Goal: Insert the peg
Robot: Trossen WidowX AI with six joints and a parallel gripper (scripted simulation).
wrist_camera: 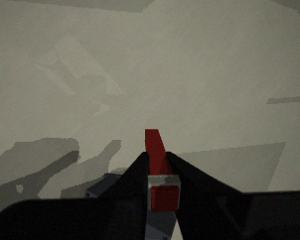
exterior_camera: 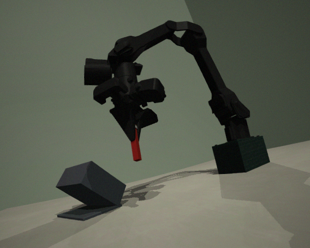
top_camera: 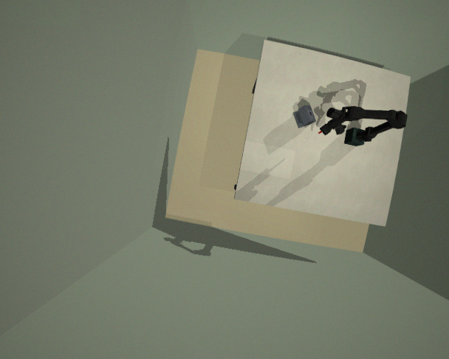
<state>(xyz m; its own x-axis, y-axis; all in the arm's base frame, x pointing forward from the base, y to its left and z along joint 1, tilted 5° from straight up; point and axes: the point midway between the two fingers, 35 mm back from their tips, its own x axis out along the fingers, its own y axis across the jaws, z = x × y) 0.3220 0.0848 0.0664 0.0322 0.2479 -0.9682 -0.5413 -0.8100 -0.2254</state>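
The red peg (top_camera: 320, 131) (exterior_camera: 136, 153) (wrist_camera: 154, 143) is a slim bar with flat sides, off the table and slightly tilted. My gripper (exterior_camera: 134, 136) (wrist_camera: 155, 158) is shut on its upper part, and the bottom end sticks out below the fingertips. The blue-grey sloped panel block (top_camera: 301, 117) (exterior_camera: 103, 183) (wrist_camera: 159, 227) stands on a thin base plate (exterior_camera: 81, 215), lower than the peg and apart from it. A small dark spot on the block, likely the hole (top_camera: 310, 113), shows in the top view. The hole is not visible in the exterior view. Fingers partly cover the block in the wrist view.
The dark green base block (top_camera: 351, 137) (exterior_camera: 230, 156) carries the arm, which arches above the pale table (top_camera: 333, 196) (exterior_camera: 192, 221). Shadows of the arm fall on the table around the panel block. The table's edge (top_camera: 245, 135) lies beyond the panel block.
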